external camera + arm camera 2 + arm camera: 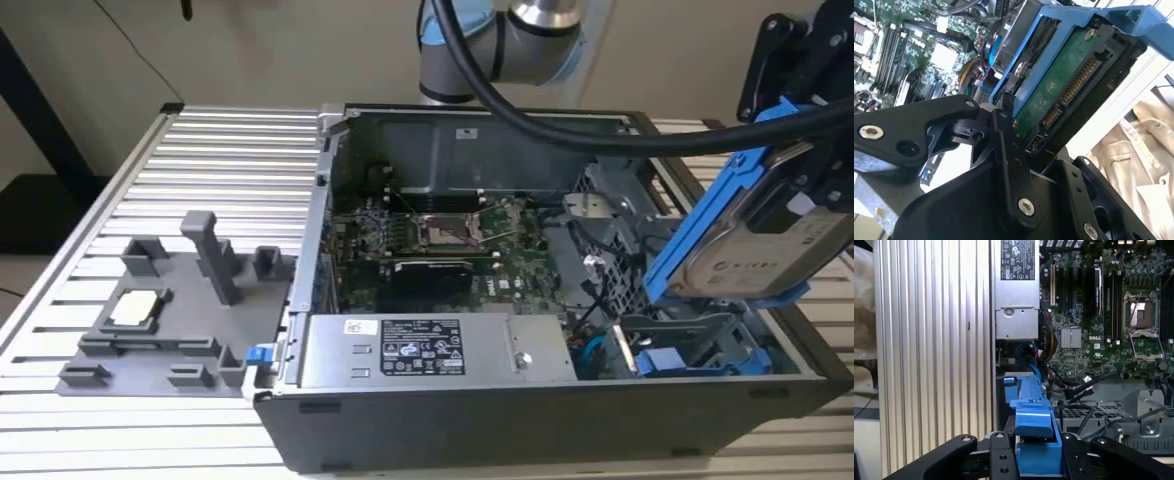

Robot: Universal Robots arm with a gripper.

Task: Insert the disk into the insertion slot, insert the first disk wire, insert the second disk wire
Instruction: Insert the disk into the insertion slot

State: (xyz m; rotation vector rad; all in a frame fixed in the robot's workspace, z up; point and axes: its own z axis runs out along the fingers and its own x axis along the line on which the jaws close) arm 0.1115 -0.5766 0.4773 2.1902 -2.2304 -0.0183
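My gripper point(805, 140) hangs over the exterior view's right side of the open computer case, shut on the disk point(761, 250). The disk is a silver drive with a white label in a bright blue carrier, held tilted on edge. In the second wrist view its green circuit board and connector pins point(1069, 85) face the camera, above the black fingers point(1004, 135). In the first wrist view the blue carrier point(1035, 432) sits between the fingers. The insertion slot point(694, 345), a dark grey bay with blue tabs, lies below the disk in the case's near corner. A blue cable point(589, 352) curls beside it.
Inside the case are the motherboard point(441, 235), a grey labelled power-supply box point(414, 350) along the near wall and a perforated metal cage point(614, 225). On the ribbed aluminium table point(227, 150), at the exterior view's left, stands a grey fixture point(160, 315) holding small parts.
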